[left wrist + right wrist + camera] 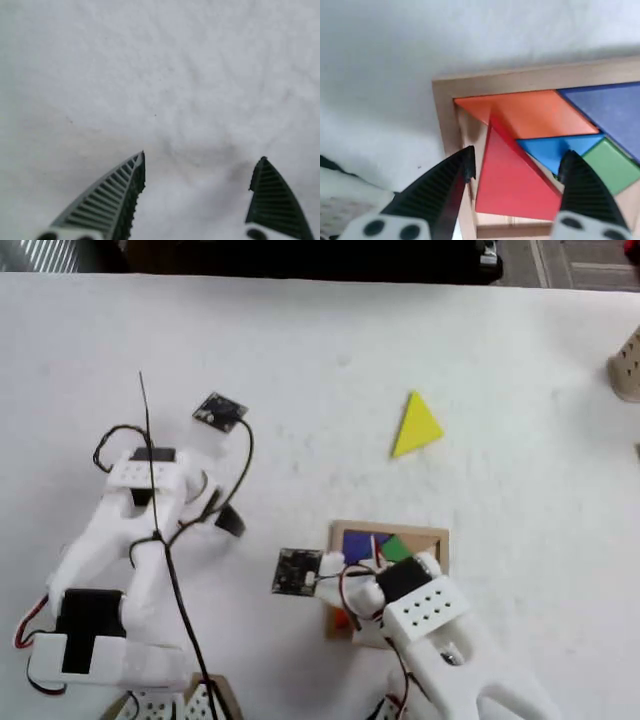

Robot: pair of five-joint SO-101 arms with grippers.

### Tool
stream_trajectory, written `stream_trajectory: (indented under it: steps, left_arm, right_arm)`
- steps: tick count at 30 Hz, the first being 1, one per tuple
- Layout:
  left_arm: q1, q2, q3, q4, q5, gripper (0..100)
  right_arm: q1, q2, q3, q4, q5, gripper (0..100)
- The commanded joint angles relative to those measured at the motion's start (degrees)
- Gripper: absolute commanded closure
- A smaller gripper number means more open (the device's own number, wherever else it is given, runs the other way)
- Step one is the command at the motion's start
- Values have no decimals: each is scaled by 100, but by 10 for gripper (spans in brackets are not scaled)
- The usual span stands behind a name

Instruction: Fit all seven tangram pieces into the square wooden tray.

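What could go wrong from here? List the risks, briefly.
1. The red triangle under the right gripper seems to ride with its tip on the orange piece rather than lying flat. Pressing it down may jam it or pop its neighbours out.
2. The yellow triangle lies out on the table, well away from the wooden tray. If the red one seats askew, the yellow one may not fit.

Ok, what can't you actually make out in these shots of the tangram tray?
- High view: the right arm hides most of the tray, so its pieces can't be counted.
- Right wrist view: the frame edge cuts the tray; whether the red triangle is gripped or loose is unclear.
- High view: a beige object is cut off at the edge.
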Motion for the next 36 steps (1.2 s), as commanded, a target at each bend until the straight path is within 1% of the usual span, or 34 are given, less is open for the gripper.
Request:
stream_trajectory:
  steps: [1,3,6,10,12,21,26,30,36]
  left_arm:
    - [-48,-22,-316,-97,70,668]
    - [-48,-22,-316,-97,70,668]
    - [-48,-22,-316,-97,70,668]
    - [-57,-22,-316,-97,70,668]
    - [-57,-22,-316,-97,70,668]
    - [-57,-22,-316,-97,70,668]
    - [-57,-22,-316,-97,70,668]
    - [-57,-22,-316,-97,70,668]
    - [-57,-22,-316,-97,70,668]
  right_arm:
    - [-31,-22,79,-444,-18,729]
    - [-31,-31,79,-611,-378,730]
    - [-31,-31,114,-936,-695,743]
    - [-31,-31,114,-989,-756,859]
    - [31,-31,114,-989,-756,883]
    - [910,-180,0,-1253,-712,930]
    - [1332,-971,9,-1218,-712,950]
    - [1895,-1701,18,-1218,-738,981]
    - [2598,-2255,18,-1262,-756,981]
